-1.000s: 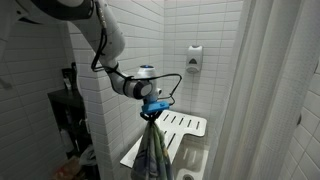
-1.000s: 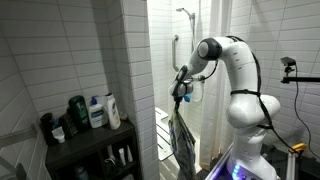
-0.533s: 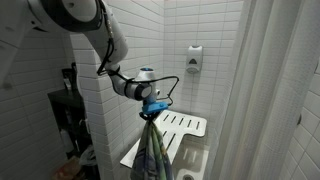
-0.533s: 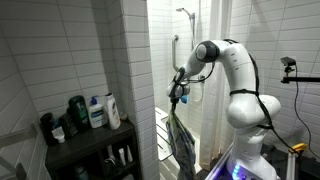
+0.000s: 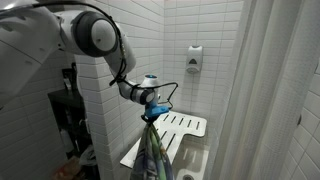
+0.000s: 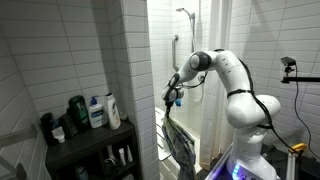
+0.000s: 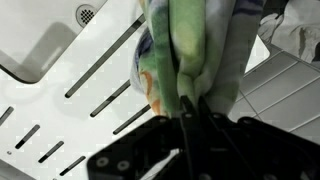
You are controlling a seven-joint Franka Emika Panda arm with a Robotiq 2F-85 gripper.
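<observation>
Wrist view: my hand [image 7: 190, 102] is clamped tight on the top of a green towel [image 7: 190, 45] with bits of other colors. The towel hangs down from my fingers. Behind it is the white shower seat [image 7: 60, 95] with long slots in it. In an exterior view the towel [image 5: 152, 152] hangs just beside the seat [image 5: 188, 124]. I am inside a shower with white tiles. A soap dispenser [image 5: 194, 58] sits on the wall, well apart from my hand. In an exterior view, bottles [image 6: 92, 112] stand on a dark shelf [image 6: 85, 140] outside the shower.
</observation>
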